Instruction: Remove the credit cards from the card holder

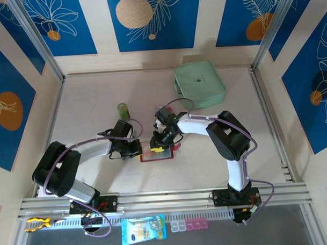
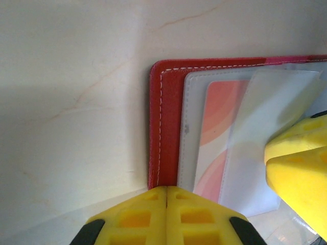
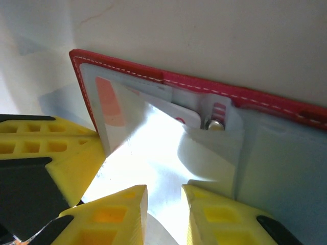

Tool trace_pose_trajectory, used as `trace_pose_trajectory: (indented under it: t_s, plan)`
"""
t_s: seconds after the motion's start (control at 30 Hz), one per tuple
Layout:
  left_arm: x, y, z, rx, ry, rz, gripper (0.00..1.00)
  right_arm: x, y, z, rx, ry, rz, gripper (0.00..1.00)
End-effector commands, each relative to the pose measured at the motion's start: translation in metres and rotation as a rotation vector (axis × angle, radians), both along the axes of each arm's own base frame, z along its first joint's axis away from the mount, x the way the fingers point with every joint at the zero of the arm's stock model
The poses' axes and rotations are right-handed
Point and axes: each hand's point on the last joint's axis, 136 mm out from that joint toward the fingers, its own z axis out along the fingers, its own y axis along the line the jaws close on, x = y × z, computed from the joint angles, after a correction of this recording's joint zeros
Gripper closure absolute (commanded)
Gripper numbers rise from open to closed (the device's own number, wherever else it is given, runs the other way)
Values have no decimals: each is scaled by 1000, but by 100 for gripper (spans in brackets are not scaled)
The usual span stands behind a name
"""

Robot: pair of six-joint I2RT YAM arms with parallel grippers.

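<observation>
One card holder (image 2: 166,127) lies open, left hand (image 2: 167,193) closed on its edge, right hand (image 3: 164,193) slightly parted.

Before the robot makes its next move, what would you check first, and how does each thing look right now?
1. Card holder lying open on the table: ok.
2. Left jaws shut, set at the holder's corner: ok.
3. Right jaws slightly parted over a lifted clear sleeve: ok.
4. Right jaws gripping a card: not ok, they are parted.
5. Pink-and-white card out of its sleeve: not ok, it sits inside.
</observation>
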Motion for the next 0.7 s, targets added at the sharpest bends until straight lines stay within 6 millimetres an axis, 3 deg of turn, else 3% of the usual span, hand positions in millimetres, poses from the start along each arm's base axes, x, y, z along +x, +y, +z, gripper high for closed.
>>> trace_pose_trajectory:
  t_s: [0.0, 0.33, 0.67]
  plan:
    - [-2, 7, -3, 35, 23, 0, 98, -2, 0, 11, 82, -5, 14, 74]
    - [12, -3, 23, -22, -41, 1, 95, -2, -8, 12, 237, 14, 14, 75]
    - [17, -25, 40, -136, -51, 9, 86, -3, -16, 3, 272, 36, -9, 76]
